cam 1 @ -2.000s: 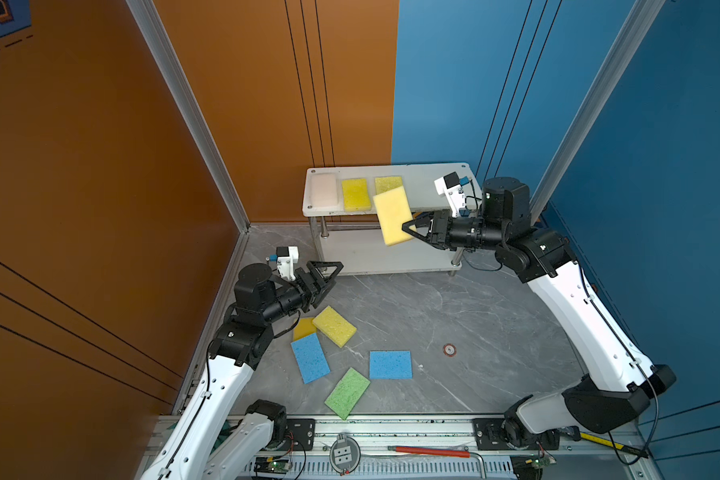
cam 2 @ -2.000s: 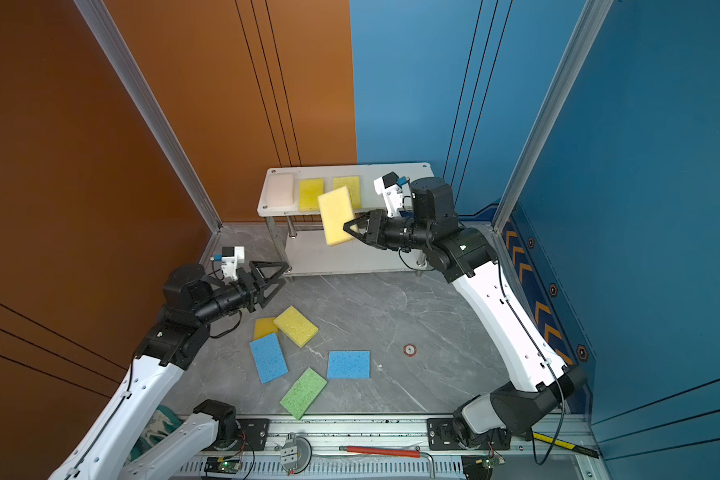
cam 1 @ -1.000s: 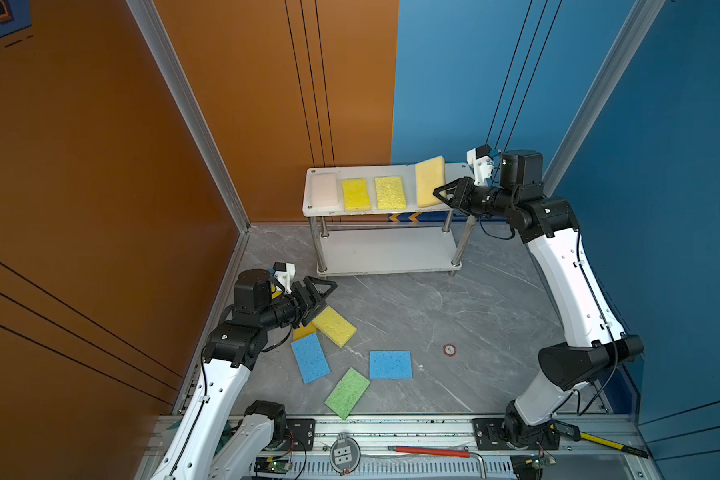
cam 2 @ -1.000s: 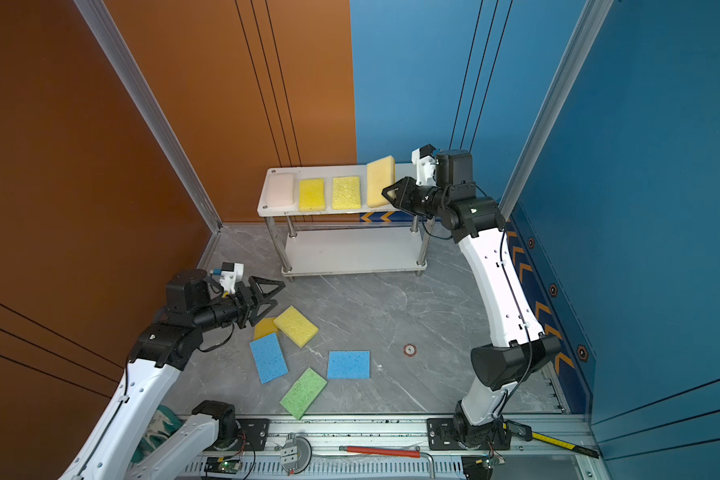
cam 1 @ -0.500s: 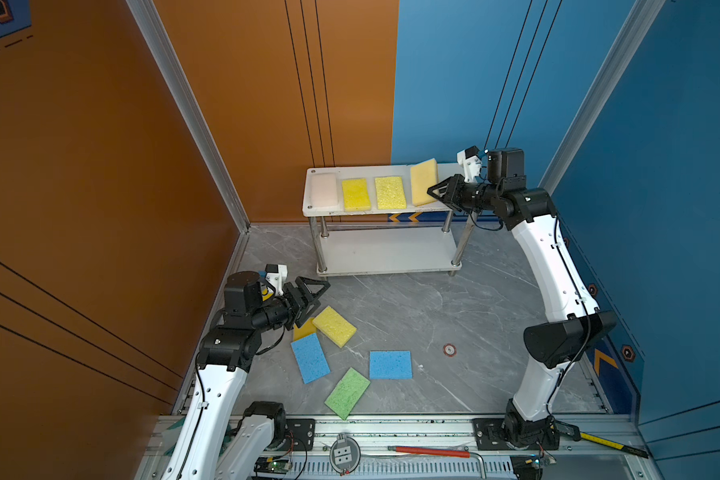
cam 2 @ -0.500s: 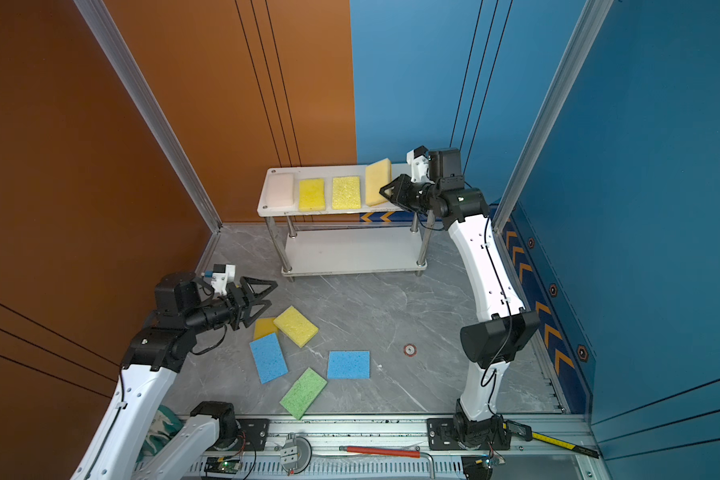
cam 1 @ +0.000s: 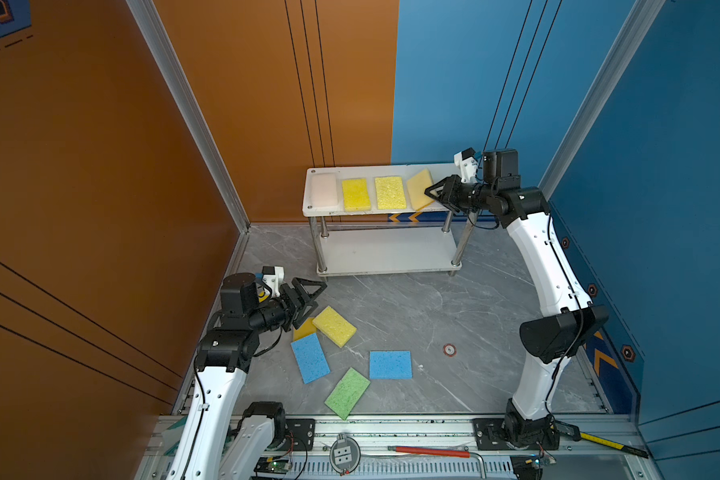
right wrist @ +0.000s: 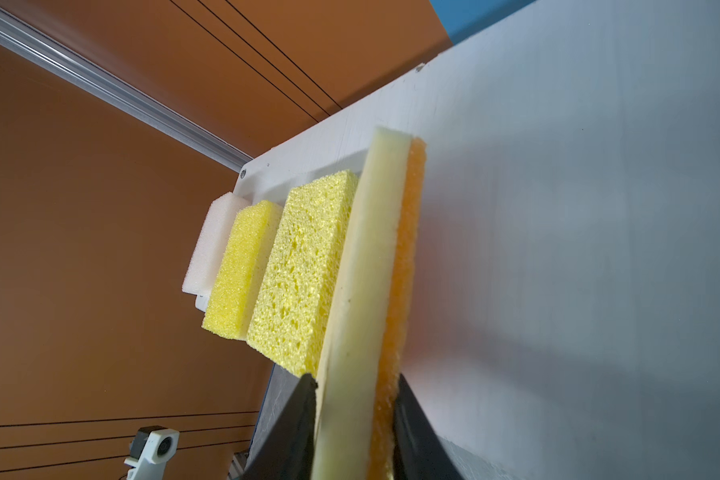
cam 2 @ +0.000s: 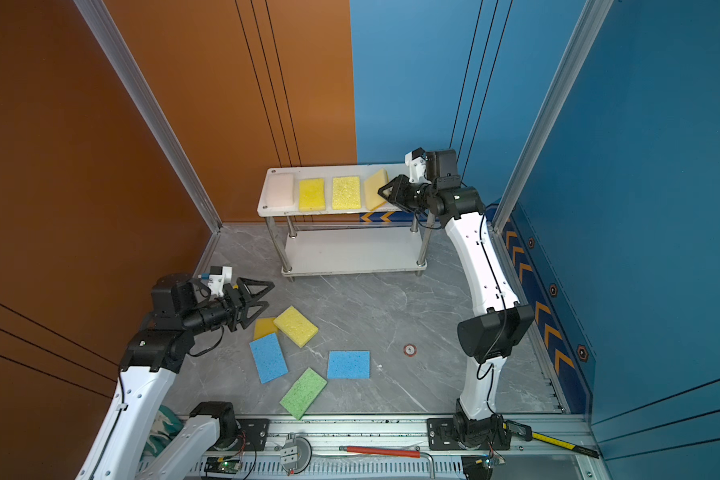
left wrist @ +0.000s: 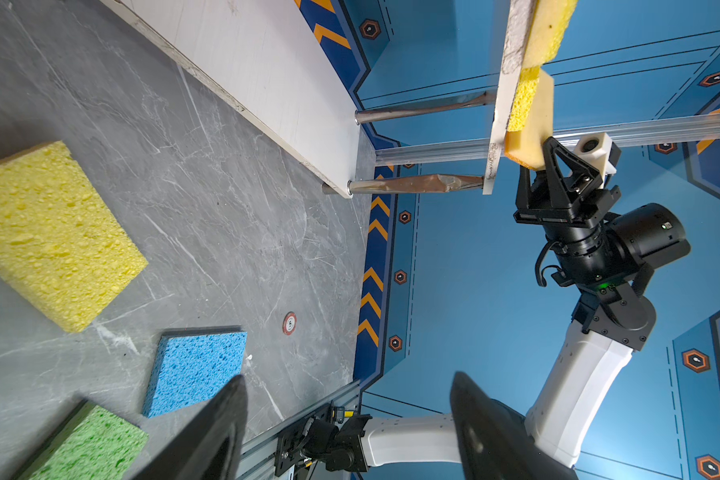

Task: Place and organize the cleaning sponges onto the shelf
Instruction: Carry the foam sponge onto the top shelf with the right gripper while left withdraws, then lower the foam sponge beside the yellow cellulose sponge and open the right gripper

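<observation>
In both top views the right gripper [cam 1: 430, 192] clamped the yellow-and-orange two-layer sponge [cam 1: 418, 189], tilted over the right end of the white two-tier metal-post shelf [cam 1: 387, 251]. Left wrist view: left gripper [left wrist: 348, 380] fingers were apart, empty. Right wrist view: it wanted lowering flat beside the porous yellow sponge [right wrist: 304, 270] before release, imo.

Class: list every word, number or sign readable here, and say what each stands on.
"5" (small, uncertain): round red sticker on the floor.
Orange chevrons and hexagon badges on the blue wall: signs only, no words.
Nothing else is readable.
</observation>
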Available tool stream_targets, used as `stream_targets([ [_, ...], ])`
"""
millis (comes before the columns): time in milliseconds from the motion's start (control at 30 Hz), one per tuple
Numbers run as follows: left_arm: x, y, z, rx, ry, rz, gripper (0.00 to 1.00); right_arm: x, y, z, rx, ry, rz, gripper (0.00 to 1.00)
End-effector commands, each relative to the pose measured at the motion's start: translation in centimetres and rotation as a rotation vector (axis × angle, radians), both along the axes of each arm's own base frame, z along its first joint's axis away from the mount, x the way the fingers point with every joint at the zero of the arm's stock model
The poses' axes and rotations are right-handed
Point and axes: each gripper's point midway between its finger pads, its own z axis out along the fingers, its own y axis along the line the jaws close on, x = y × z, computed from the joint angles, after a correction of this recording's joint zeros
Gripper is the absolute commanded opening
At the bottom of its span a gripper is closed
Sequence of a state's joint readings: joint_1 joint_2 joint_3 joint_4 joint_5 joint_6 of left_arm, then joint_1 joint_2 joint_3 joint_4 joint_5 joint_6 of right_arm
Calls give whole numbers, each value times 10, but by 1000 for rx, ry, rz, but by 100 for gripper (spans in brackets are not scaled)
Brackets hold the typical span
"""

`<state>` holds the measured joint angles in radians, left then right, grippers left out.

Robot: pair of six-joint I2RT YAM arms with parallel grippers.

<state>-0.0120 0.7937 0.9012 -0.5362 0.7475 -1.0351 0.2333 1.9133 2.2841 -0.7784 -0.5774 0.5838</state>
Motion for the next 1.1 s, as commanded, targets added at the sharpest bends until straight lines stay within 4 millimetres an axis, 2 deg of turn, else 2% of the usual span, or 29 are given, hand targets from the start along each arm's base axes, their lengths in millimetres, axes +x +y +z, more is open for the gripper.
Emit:
stream_targets([
  [0,-1,0,-5,8,5,-21,77,3,-2,-4,8,21,8,38],
  [133,0,0,-7,10,7,-22,78,5,-2,-6,9,28,1,46],
  [267,0,0,-8,10,12,-21,77,5,-4,-6,10,30,-6,59],
  [633,0,-1,-5,6,5,-30,78,-8,-22,-2,-99,-2,-95,77],
  [767,1,-1,-3,6,3,-31,78,-9,-29,-4,-115,0,-117,80],
  [867,3,-1,-2,8,0,-32,78,-12,-32,3,-113,-13,-122,80],
  [1000,5,0,0,11,-2,-29,78,-30,-31,20,-91,-44,-100,77],
  [1067,4,0,-2,13,1,-26,78,-42,-32,22,-91,-42,-93,74],
])
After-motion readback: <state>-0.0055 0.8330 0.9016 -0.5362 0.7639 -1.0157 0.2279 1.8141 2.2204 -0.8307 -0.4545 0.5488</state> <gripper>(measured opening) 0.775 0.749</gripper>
